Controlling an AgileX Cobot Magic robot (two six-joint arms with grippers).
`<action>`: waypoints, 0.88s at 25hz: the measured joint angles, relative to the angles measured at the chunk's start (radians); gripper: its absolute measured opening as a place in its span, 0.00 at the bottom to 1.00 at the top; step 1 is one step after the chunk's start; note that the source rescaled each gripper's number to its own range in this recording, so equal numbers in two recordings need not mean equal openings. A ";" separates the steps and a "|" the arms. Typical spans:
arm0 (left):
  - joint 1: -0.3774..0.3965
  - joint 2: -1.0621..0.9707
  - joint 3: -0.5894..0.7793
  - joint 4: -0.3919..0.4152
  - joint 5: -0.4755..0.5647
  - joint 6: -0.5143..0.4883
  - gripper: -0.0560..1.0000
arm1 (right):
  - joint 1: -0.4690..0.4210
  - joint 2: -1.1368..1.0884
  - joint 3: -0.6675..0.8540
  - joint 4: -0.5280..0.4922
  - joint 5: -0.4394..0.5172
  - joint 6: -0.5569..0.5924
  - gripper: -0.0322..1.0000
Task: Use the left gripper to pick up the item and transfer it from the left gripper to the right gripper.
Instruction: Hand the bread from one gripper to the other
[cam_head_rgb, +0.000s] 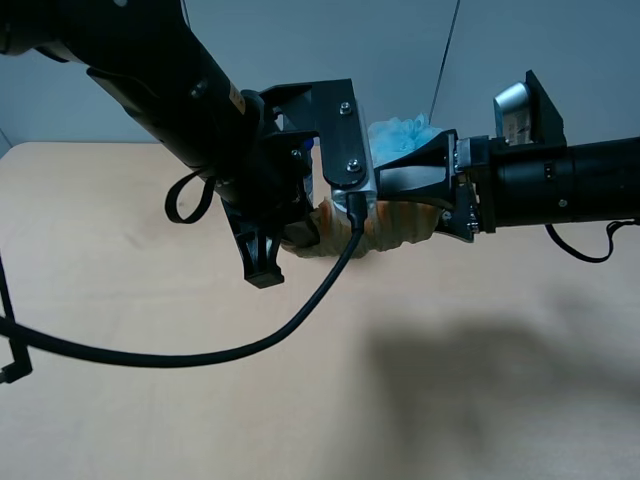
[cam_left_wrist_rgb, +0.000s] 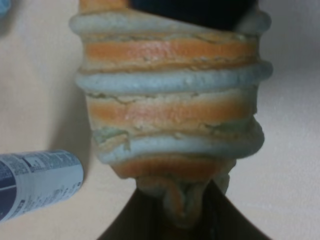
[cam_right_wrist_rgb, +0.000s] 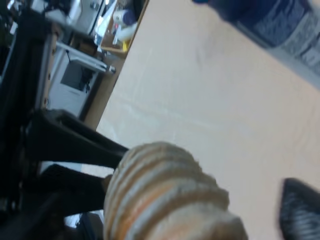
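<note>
The item (cam_head_rgb: 400, 225), a ribbed roll striped orange and pale grey-green, is held level in the air above the table. My left gripper (cam_head_rgb: 312, 235) is shut on its left end. In the left wrist view the dark fingers (cam_left_wrist_rgb: 150, 220) pinch the near end of the roll (cam_left_wrist_rgb: 170, 110). My right gripper (cam_head_rgb: 405, 190) reaches in from the right, with its tapered jaws spread above and below the roll's right end. In the right wrist view the roll (cam_right_wrist_rgb: 165, 195) fills the foreground. One black fingertip (cam_right_wrist_rgb: 300, 210) stands apart from it, with table showing between.
A fluffy light-blue pouf (cam_head_rgb: 405, 133) sits behind the grippers. The white bottle (cam_left_wrist_rgb: 35, 180) lies on the tan table (cam_head_rgb: 150, 420) under the arms, and it shows blurred in the right wrist view (cam_right_wrist_rgb: 270, 20). A loose black cable (cam_head_rgb: 200, 350) trails over the table.
</note>
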 joint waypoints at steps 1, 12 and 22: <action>0.000 0.000 0.000 0.000 0.000 0.000 0.06 | 0.000 0.000 0.000 0.002 -0.004 -0.003 0.66; 0.000 0.000 0.000 -0.002 -0.011 -0.001 0.64 | 0.001 0.000 0.000 0.007 -0.027 -0.006 0.10; 0.000 -0.016 0.000 -0.001 -0.037 -0.021 0.99 | 0.002 0.000 0.000 0.007 -0.033 -0.006 0.10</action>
